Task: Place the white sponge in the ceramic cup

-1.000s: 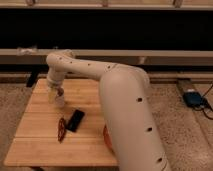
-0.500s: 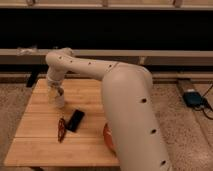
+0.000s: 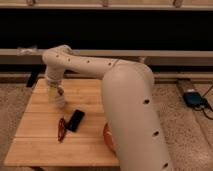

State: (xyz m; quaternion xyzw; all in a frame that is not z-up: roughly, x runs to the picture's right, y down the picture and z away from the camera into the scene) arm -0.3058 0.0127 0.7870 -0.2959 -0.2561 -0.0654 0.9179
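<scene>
The ceramic cup (image 3: 58, 99) is small and white and stands on the left part of the wooden table (image 3: 45, 150). My gripper (image 3: 54, 86) hangs down at a slant at the end of the white arm, right over the cup and touching or nearly touching its top. A cream-tinged patch, the white sponge (image 3: 53, 92), shows between the gripper's end and the cup's rim. It is not held, but I cannot tell whether it rests in the cup.
A black flat slab (image 3: 76, 120) lies mid-table, with a thin dark-red item (image 3: 61, 129) to its left. An orange bowl (image 3: 107, 138) is mostly hidden behind my arm's big link. A dark bench runs behind the table. A blue device (image 3: 192, 98) lies on the floor at right.
</scene>
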